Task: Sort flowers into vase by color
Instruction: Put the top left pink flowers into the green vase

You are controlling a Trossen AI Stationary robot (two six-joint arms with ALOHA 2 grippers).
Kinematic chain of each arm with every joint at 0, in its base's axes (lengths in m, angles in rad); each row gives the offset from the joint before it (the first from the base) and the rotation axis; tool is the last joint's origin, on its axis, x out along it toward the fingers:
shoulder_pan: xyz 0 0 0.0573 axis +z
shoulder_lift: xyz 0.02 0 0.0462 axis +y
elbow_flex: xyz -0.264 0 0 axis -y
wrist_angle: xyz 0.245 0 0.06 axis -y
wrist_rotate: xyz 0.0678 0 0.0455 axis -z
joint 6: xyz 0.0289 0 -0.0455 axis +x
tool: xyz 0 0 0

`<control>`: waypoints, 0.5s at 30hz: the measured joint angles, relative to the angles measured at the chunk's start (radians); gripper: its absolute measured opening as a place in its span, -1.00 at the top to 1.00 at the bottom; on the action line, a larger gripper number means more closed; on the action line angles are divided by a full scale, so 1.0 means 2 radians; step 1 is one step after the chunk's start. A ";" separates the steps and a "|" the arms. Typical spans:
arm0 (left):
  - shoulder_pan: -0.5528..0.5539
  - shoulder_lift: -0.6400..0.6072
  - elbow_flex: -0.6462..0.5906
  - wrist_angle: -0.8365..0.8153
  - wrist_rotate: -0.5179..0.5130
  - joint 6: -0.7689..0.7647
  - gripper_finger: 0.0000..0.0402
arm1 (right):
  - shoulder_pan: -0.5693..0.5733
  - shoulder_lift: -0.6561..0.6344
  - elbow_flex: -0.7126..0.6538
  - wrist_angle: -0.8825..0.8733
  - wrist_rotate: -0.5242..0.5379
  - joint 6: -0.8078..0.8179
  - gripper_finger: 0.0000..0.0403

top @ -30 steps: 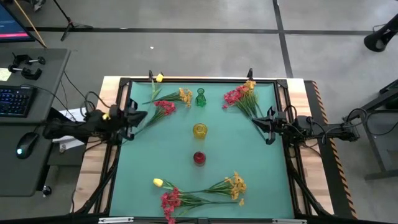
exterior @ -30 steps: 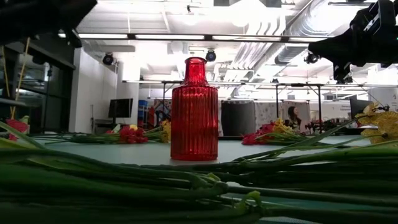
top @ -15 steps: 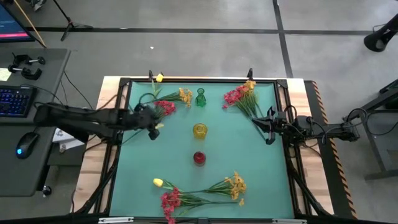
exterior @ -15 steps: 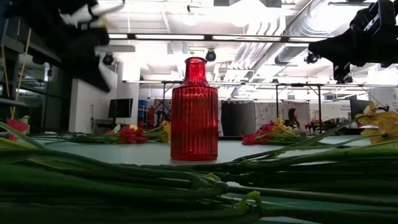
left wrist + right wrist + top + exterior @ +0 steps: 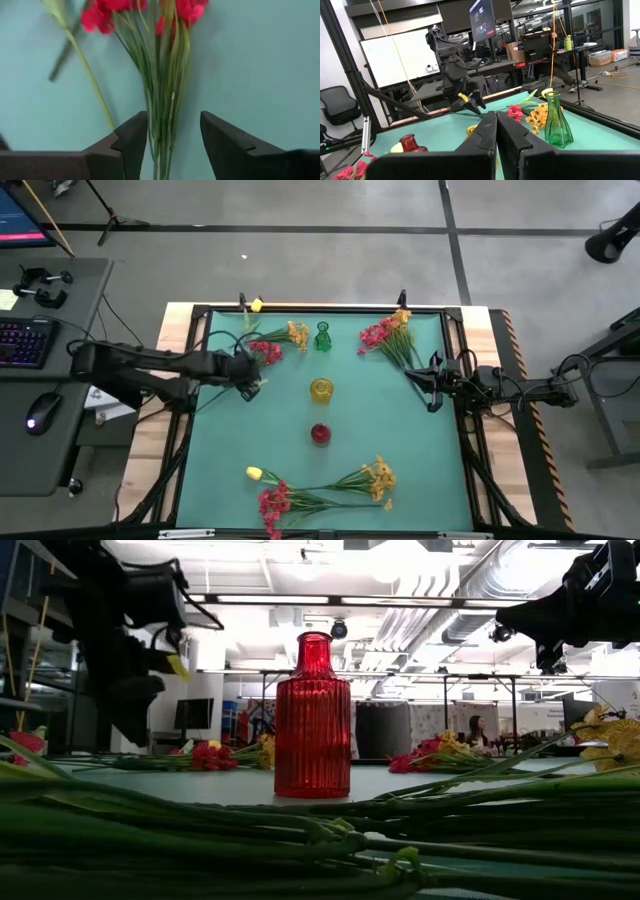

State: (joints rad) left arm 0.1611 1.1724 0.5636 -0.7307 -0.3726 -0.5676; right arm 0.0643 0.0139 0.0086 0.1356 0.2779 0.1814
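My left gripper (image 5: 172,136) stands open, pointing down over the far-left pink-red bunch (image 5: 265,352). Its green stems (image 5: 162,100) lie on the mat and run between the two fingers, which stand on either side without touching. An orange bunch (image 5: 296,333) and a yellow tulip (image 5: 256,305) lie beside it. The green vase (image 5: 322,337), yellow vase (image 5: 320,389) and red vase (image 5: 319,434) stand upright in a row down the middle of the mat. My right gripper (image 5: 430,385) waits shut at the mat's right edge, above the table.
More flowers lie at the far right, pink-red (image 5: 375,335) and orange (image 5: 400,317). Near the front edge lie a yellow tulip (image 5: 254,473), a pink-red bunch (image 5: 272,502) and an orange bunch (image 5: 380,475). A black frame (image 5: 195,330) rims the mat.
My left gripper has swung out from the table's left edge over the mat toward the far-left pink-red bunch. It has sunk and tipped from level to pointing steeply down. The flowers and vases have stayed where they were.
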 joint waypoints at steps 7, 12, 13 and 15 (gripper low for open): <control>0.065 0.021 0.000 0.014 0.039 0.050 0.13 | 0.000 0.000 0.000 0.000 0.000 0.000 1.00; 0.099 0.042 0.000 0.035 0.088 0.069 0.13 | 0.000 0.000 0.000 0.000 0.000 0.000 1.00; 0.104 0.048 0.000 0.036 0.105 0.072 0.13 | 0.000 0.000 0.000 0.000 0.000 0.000 1.00; 0.111 0.061 0.000 0.036 0.118 0.079 0.13 | 0.000 0.000 0.000 0.000 0.000 0.000 1.00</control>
State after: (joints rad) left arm 0.3833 1.2953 0.5636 -0.6578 -0.1357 -0.4092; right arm 0.0647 0.0139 0.0083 0.1350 0.2778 0.1817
